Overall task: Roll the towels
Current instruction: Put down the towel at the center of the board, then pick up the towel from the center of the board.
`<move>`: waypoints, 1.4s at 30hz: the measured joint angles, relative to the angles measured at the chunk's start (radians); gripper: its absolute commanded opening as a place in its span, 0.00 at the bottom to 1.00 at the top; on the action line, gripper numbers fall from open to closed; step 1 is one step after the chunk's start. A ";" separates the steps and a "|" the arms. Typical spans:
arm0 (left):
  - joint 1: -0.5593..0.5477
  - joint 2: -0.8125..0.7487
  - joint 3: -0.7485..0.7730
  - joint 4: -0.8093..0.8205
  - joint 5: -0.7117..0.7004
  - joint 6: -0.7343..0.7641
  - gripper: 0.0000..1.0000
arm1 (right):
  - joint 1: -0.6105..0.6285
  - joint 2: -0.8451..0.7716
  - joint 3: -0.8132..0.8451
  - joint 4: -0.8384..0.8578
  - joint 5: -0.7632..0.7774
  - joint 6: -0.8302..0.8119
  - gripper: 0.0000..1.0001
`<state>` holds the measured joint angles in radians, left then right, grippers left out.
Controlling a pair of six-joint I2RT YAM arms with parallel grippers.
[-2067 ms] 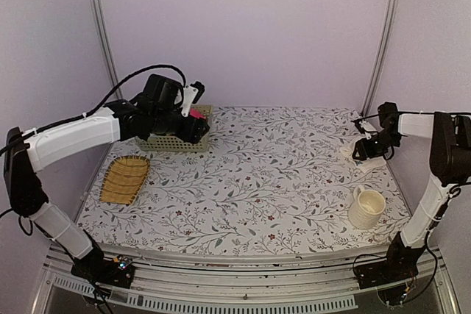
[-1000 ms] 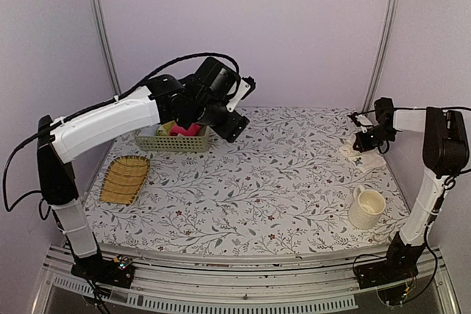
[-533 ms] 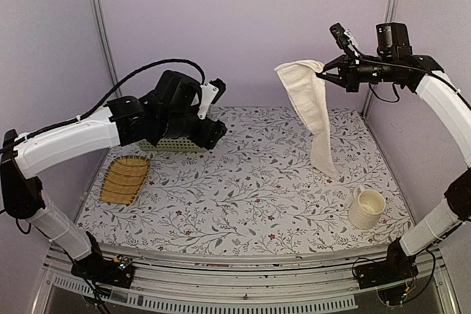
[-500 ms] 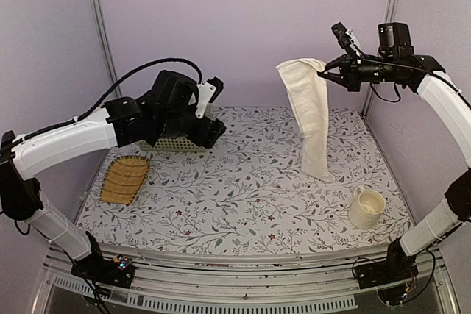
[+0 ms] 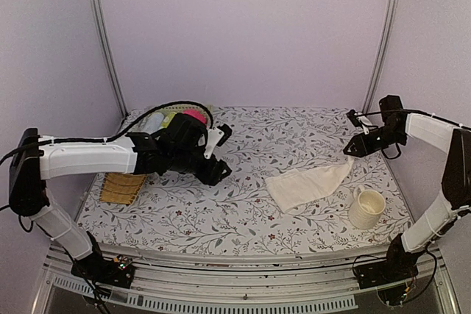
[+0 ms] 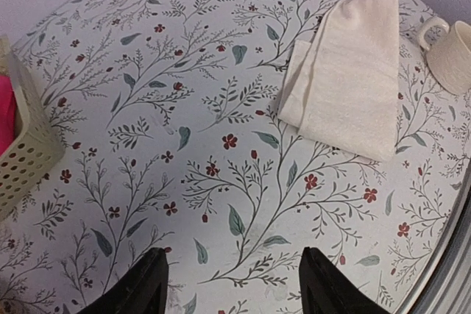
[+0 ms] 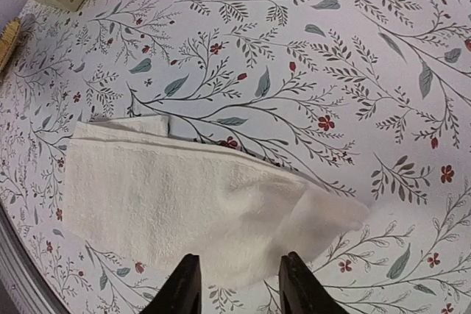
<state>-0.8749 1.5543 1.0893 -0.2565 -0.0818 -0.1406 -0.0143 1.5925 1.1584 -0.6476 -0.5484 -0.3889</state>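
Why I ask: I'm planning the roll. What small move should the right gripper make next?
Probably lower the right gripper, open above the cream towel's narrow end, and pinch that end to start rolling: the towel lies unrolled on the table, its right end still in the air.

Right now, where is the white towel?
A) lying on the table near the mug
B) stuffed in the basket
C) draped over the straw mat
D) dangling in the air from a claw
A: the white towel lies spread on the flowered table, just left of the mug.
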 measured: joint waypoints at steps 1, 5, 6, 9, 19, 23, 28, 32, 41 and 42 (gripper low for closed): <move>0.000 0.005 -0.012 0.012 0.022 -0.002 0.59 | -0.007 -0.031 -0.026 -0.002 0.032 -0.004 0.48; 0.000 0.043 -0.024 0.062 0.103 -0.011 0.47 | 0.006 -0.117 -0.031 -0.011 0.094 -0.024 0.50; 0.000 0.060 -0.024 0.084 0.127 -0.014 0.41 | 0.008 -0.119 -0.014 -0.018 0.102 -0.030 0.50; 0.000 0.144 0.019 0.117 0.204 -0.023 0.32 | 0.010 -0.070 0.055 -0.034 0.130 -0.035 0.50; 0.032 0.616 0.492 0.075 0.442 0.040 0.44 | 0.008 0.245 0.175 -0.074 0.240 -0.048 0.52; 0.046 0.753 0.606 0.004 0.515 0.066 0.39 | 0.000 0.305 0.178 -0.087 0.264 -0.054 0.53; 0.056 0.809 0.632 -0.010 0.584 0.079 0.28 | -0.034 0.337 0.180 -0.113 0.269 -0.061 0.53; 0.064 0.810 0.631 -0.009 0.602 0.081 0.41 | -0.050 0.327 0.179 -0.102 0.264 -0.064 0.54; 0.108 0.761 0.523 0.081 0.580 0.058 0.43 | -0.051 0.331 0.177 -0.082 0.268 -0.060 0.59; 0.114 0.761 0.522 0.082 0.578 0.057 0.44 | -0.051 0.340 0.187 -0.080 0.269 -0.056 0.61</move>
<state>-0.7612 2.3150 1.6115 -0.1749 0.4957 -0.0837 -0.0658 1.9327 1.3453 -0.7277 -0.2794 -0.4446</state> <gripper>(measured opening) 0.424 0.566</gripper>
